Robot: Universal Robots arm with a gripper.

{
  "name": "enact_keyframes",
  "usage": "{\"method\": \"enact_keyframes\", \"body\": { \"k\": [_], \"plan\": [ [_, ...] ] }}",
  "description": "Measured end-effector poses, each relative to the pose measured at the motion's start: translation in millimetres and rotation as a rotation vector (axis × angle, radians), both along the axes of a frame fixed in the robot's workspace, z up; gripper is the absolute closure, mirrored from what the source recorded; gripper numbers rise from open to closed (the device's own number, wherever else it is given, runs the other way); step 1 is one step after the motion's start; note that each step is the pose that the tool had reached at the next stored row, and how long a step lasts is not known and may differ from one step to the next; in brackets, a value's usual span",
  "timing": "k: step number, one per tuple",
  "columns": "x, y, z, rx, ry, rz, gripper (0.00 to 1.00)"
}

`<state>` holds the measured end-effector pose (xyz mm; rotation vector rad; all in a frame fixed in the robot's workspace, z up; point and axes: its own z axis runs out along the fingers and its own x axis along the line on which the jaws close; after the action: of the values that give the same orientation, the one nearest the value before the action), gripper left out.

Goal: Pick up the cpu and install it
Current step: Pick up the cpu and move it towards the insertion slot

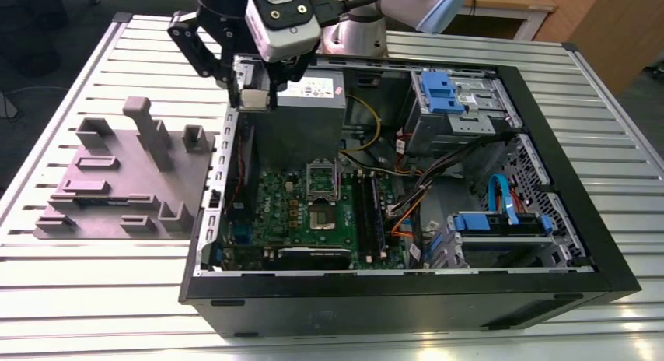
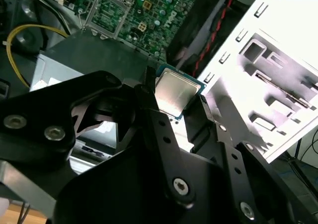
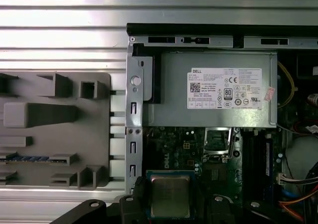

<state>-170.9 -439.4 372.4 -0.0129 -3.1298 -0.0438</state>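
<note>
Cpu [image 2: 175, 92] pinched by its edges in the closed fingers of the gripper [image 2: 174, 101], shiny lid facing the second wrist view. Hanging over the 11 o'clock corner of the open case [image 1: 415, 287] in the exterior view, right by the power supply [image 1: 308, 87] — motherboard [image 1: 311, 213] socket [image 1: 323, 176] sitting off toward 5 o'clock from there, well apart.

cpu [image 2: 175, 91] edges behind gripper [image 2: 174, 107]

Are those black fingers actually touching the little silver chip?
Touching. In the second wrist view the fingers sit tight against opposite edges of the cpu, no gap.
</note>
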Motion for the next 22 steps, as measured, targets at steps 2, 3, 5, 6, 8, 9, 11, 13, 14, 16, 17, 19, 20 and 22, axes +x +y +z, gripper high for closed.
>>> {"method": "enact_keyframes", "body": {
  "k": [2, 3, 5, 6, 8, 9, 11, 13, 14, 16, 17, 19, 20, 22],
  "plan": [
    [4.9, 0.0, -0.3, -0.0001, 0.0, 0.0, 0.53],
    [7.2, 0.0, -0.4, -0.0001, 0.0, 0.0, 0.53],
    [11.0, 0.0, -0.8, 0.0, 0.0, 0.0, 0.53],
    [13.0, 0.0, -0.9, 0.0, 0.0, 0.0, 0.53],
    [17.0, 0.0, -1.1, -0.0001, 0.0, 0.0, 0.53],
    [19.1, 0.0, -1.3, 0.0, 0.0, 0.0, 0.53],
    [21.7, 0.0, -1.6, 0.0001, -0.0001, 0.0, 0.53],
    [23.3, 0.0, -1.8, 0.0, 0.0, 0.0, 0.53],
    [24.3, 0.0, -1.9, -0.0001, 0.0, 0.0, 0.53],
    [26.8, 0.0, -2.1, -0.0001, 0.0, 0.0, 0.53],
    [27.8, 0.0, -2.3, 0.0, 0.0, 0.0, 0.53],
    [29.5, 0.0, -2.7, 0.0, 0.0, 0.0, 0.53],
    [30.5, 0.0, -2.8, 0.0, 0.0, 0.0, 0.53],
    [33.2, 0.0, -3.1, 0.0, 0.0, 0.0, 0.53]
  ]
}}
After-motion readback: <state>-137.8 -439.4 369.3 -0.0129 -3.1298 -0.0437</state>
